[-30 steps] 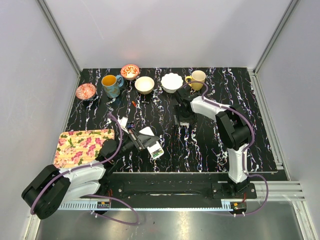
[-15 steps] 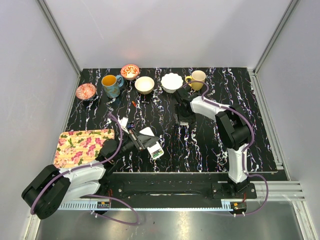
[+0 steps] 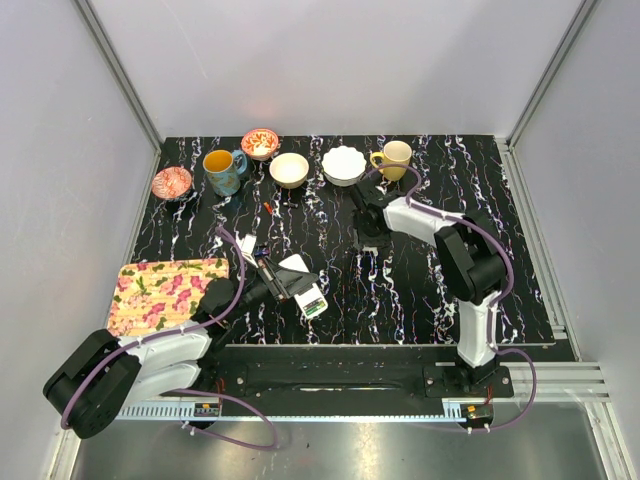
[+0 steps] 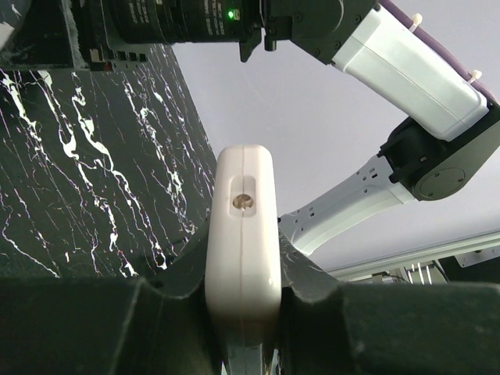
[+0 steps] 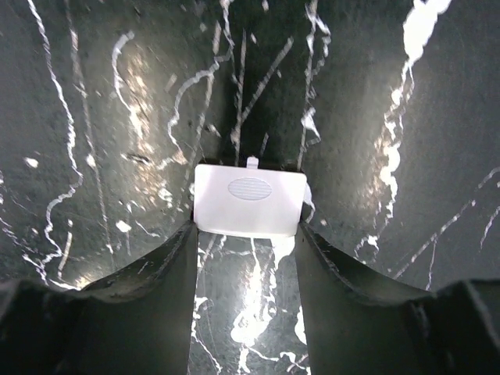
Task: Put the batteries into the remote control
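The white remote control (image 3: 302,287) is held off the table by my left gripper (image 3: 281,279), left of centre. Green shows in its near end, apparently the batteries (image 3: 313,304) in the open compartment. In the left wrist view the remote control (image 4: 244,226) stands edge-on, and my left gripper (image 4: 244,285) is shut on its two faces. My right gripper (image 3: 367,222) points down at the table behind centre. In the right wrist view the thin white back-cover panel (image 5: 248,199) lies flat on the table. My right gripper (image 5: 246,228) has a fingertip against each of its side edges.
Along the back stand a red patterned saucer (image 3: 172,182), a blue mug (image 3: 222,170), a red bowl (image 3: 260,143), a cream bowl (image 3: 289,169), a white scalloped bowl (image 3: 343,165) and a yellow mug (image 3: 393,158). A floral mat (image 3: 165,290) lies front left. A small red piece (image 3: 268,207) lies behind the remote.
My right gripper's jaws have narrowed onto the back-cover panel and that arm has shifted slightly. The left arm and the remote have not moved.
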`<state>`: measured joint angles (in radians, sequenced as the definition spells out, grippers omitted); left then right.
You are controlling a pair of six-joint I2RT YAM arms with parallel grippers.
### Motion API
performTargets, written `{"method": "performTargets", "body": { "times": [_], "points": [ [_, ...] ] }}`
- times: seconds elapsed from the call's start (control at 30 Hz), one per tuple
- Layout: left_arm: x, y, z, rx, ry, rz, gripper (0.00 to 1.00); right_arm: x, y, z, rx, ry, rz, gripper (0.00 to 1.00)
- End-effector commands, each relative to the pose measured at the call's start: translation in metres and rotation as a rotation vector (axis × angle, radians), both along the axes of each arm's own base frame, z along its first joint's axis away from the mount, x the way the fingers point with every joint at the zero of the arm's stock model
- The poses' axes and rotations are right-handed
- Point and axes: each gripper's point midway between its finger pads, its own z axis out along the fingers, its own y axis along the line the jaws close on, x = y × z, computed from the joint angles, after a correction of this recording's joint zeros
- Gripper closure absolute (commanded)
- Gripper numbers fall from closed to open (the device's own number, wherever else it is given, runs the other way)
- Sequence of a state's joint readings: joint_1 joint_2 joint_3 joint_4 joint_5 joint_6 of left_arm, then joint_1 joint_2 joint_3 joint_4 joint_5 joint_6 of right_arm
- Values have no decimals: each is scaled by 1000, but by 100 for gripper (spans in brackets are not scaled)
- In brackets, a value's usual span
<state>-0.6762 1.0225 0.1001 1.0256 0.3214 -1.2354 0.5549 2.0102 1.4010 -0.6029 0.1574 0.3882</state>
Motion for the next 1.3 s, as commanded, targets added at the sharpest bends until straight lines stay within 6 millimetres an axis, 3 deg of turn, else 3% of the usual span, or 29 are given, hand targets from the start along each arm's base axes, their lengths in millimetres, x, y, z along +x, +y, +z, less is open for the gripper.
{"method": "performTargets", "body": {
  "times": [0.0, 0.07, 0.1, 0.17, 0.2, 0.27, 0.3, 0.33, 0.37, 0.4, 0.43, 0.47, 0.5, 0.63, 0.77, 0.9, 1.27],
  "points": [
    [2, -3, 26, -56, -68, -3, 100, -35, -26, 22, -67, 24, 2, 100],
    [7, -6, 31, -63, -66, -1, 100, -53, -28, 44, -59, 22, 31, 100],
    [8, -8, 34, -72, -73, -1, 100, -60, -29, 71, -27, -23, 40, 100],
    [15, -11, 37, -75, -69, 6, 100, -89, -31, 90, -17, 5, 83, 100],
    [17, -12, 39, -81, -73, 7, 100, -99, -32, 113, 20, -36, 98, 100],
    [23, -16, 40, -87, -70, 15, 100, -127, -30, 131, 57, -16, 150, 100],
    [26, -17, 41, -91, -68, 18, 100, -135, -27, 154, 98, -48, 172, 100],
    [30, -20, 35, -85, -48, 23, 100, -144, -26, 164, 111, -47, 195, 100],
    [34, -22, 43, -106, -61, 21, 100, -162, -25, 170, 118, -9, 235, 100],
    [36, -25, 42, -109, -54, 18, 100, -167, -19, 188, 151, -25, 256, 100],
    [40, -29, 36, -107, -22, 14, 100, -176, -14, 195, 169, -13, 286, 100],
    [43, -33, 45, -132, -36, 7, 100, -191, -10, 198, 151, 12, 335, 100],
    [46, -35, 45, -143, -25, 3, 100, -193, -3, 205, 149, 9, 358, 100],
    [59, -47, 41, -166, 33, -4, 100, -209, 21, 207, 120, 39, 452, 100],
    [65, -55, 36, -154, 70, -4, 100, -200, 38, 196, 71, 55, 487, 100],
    [70, -57, 27, -110, 96, 10, 100, -190, 52, 198, 69, 34, 498, 100],
    [78, -58, 13, -47, 134, 46, 100, -178, 68, 192, 38, 44, 515, 100]
  ]
}}
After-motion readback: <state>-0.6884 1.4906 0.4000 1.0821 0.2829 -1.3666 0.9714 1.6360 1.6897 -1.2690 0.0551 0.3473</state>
